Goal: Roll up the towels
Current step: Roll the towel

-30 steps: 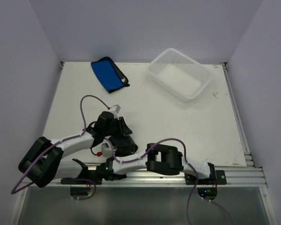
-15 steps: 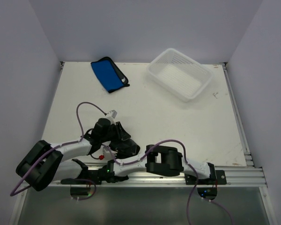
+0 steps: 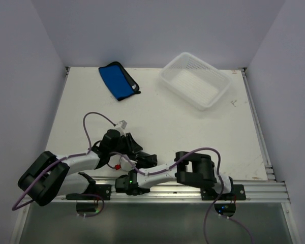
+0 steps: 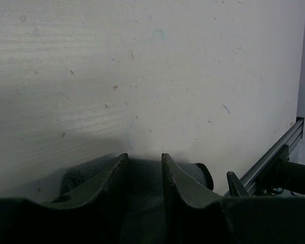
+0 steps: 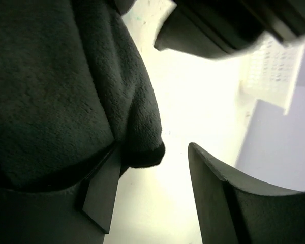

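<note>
White basket (image 3: pixel 195 80) and blue towel (image 3: pixel 118 80) lie well apart at the far edge of the table (image 3: pixel 193 137). Near the arm bases, the left gripper (image 4: pixel 145 158) narrowly pinches the dark towel (image 4: pixel 142 185). The right gripper (image 5: pixel 157 168) stands parted, one finger (image 5: pixel 99 195) touching that cloth.

White-shelled left arm (image 3: pixel 79 161) and right arm (image 3: pixel 160 175), bulky and black at the joints, trail looping purple cables (image 3: pixel 84 127); dark tapered fingers (image 4: pixel 109 175) tip the left hand (image 4: pixel 142 160)

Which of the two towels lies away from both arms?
The blue towel, alone at the table's far edge; the dark towel sits in the left pincer.
</note>
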{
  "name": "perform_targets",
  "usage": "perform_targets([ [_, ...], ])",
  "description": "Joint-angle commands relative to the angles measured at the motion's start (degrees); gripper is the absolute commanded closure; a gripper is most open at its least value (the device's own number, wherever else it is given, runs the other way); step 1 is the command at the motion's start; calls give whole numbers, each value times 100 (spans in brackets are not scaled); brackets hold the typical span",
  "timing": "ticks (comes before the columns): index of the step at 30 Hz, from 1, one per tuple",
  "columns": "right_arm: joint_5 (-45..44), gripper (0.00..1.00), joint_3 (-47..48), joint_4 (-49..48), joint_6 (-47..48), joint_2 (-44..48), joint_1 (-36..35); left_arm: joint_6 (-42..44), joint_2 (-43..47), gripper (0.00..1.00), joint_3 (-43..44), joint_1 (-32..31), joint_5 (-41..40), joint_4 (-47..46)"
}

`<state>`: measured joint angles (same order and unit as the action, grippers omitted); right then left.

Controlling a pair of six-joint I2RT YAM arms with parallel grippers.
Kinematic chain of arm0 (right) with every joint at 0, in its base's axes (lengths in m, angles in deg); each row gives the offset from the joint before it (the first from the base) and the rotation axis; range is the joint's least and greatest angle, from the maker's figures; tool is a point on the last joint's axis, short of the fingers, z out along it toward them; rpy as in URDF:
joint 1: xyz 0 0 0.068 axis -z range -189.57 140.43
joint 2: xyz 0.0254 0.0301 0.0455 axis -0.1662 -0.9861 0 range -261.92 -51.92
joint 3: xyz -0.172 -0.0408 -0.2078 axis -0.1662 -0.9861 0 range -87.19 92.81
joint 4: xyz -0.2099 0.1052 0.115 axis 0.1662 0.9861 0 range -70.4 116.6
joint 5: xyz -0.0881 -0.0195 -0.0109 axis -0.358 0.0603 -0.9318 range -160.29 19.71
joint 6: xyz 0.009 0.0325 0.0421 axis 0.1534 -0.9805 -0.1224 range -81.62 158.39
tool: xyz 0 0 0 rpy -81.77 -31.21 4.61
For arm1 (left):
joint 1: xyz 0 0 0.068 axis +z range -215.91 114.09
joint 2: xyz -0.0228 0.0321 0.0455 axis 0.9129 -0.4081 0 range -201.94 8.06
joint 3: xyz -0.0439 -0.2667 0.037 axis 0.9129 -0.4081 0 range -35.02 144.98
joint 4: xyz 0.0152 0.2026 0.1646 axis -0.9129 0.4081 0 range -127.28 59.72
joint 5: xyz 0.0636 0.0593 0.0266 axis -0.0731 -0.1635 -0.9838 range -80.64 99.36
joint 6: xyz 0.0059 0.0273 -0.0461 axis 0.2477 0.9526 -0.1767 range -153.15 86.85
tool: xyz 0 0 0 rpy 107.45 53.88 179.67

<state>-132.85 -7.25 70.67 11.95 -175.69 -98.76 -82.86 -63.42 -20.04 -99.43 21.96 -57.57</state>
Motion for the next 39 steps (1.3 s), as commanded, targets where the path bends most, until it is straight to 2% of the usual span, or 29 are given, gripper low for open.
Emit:
perform_targets([
  [1,955,39,-355,-1247,-837,1098,15,32,-155,63,-285,47,-302,140],
  [5,931,39,-856,-1793,-1074,1548,24,6,-155,63,-329,47,-311,79],
  [10,755,39,-752,-1732,-1311,1557,42,-65,-182,63,-373,47,-276,-10],
  [13,982,39,-962,-2107,-1347,1794,50,-82,-129,64,-382,29,-241,-10],
  [21,1457,39,-2464,-2970,-1839,3006,138,-47,-138,64,-373,29,-293,-18],
  [27,1686,39,-3151,-3621,-1541,3991,244,-21,-182,64,-356,38,-276,-45],
  [33,2651,39,-3669,-4034,-1320,4676,638,49,-173,64,-250,30,-284,43],
  [35,3246,40,-3949,-4385,-1285,4869,981,49,-182,64,-250,29,-302,34],
  [39,3882,40,-4109,-4676,-1093,4862,1543,58,-191,64,-250,29,-284,43],
])
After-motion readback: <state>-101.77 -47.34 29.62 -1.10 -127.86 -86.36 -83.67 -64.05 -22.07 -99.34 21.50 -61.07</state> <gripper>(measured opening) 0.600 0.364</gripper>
